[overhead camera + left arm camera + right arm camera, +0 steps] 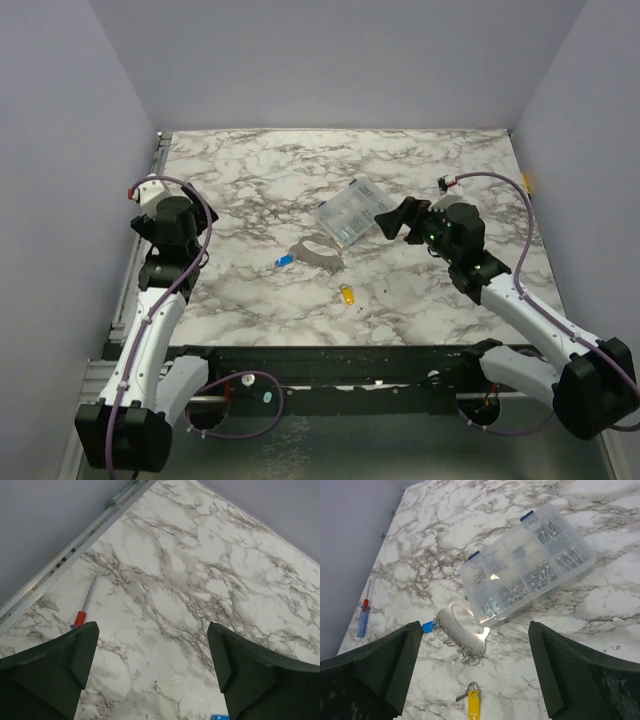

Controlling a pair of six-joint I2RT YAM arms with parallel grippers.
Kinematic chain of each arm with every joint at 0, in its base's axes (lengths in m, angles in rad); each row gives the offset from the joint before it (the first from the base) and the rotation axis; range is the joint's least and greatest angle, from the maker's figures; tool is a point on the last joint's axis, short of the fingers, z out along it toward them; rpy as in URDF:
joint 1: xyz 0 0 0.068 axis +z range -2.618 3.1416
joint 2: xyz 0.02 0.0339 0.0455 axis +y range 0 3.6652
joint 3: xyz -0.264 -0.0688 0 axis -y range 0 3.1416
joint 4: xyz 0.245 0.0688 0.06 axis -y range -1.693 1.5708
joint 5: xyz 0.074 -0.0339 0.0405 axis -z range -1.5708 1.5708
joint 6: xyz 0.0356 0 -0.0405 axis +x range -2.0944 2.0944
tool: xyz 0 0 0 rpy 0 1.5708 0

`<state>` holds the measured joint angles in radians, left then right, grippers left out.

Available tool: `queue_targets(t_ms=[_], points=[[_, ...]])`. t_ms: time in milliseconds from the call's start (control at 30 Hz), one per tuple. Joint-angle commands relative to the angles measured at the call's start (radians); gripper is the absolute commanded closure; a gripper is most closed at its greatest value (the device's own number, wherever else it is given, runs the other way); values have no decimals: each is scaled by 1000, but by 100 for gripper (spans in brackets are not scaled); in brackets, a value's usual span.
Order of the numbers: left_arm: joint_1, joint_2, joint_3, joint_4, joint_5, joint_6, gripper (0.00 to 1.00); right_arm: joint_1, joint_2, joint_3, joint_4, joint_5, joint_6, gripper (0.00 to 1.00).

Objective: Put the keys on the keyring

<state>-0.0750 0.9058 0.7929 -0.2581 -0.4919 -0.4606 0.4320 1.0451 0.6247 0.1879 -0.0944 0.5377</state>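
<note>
Up close in the right wrist view, the right gripper [475, 627] is spread wide w/ nothing between its fingers [395, 665], hanging above the table [600, 605]. Nearest to it, at bottom centre of the frame, lies the yellow key [473, 702], flat, w/ a small ring of its own at its top end, apart from the keyring [462, 635]. Next up, the keyring is a pale grey curved band w/ small wire loops along its lower edge, lying flat at frame centre. The blue key [427, 626] sits at the keyring's left end, touching it or nearly so; can't tell if it's threaded on. The keyring's right end is just beside the near corner of a clear compartment box [527, 565], lid shut w/ blue latches, small metal parts inside. At far left lies a screwdriver [364, 617], blue handle, red collar.

In the left wrist view, the left gripper [152, 630] is also released, jaws far apart over bare marble, the screwdriver at mid-left and a sliver of blue key at the bottom edge.
</note>
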Motion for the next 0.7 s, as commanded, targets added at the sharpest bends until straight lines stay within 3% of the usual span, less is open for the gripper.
queue_targets(t_ms=[0,133,300,433,533,667], points=[[0,-63,-59,-41,47,33,1,4,24,31,-168,47,-37,0],[-10,-59,-59,-24,89,78,1,4,44,38,-248,-31,-69,0],[-48,-35,-66,-23,262,195,8,4,3,-16,-205,-163,-134,0],[-97,35,-45,-32,374,227,7,3,20,-5,-255,-170,-129,0],[-169,75,-35,-36,430,234,7,4,33,6,-283,-183,-126,0],[-307,103,-27,-46,404,211,8,5,44,0,-287,-173,-118,0]])
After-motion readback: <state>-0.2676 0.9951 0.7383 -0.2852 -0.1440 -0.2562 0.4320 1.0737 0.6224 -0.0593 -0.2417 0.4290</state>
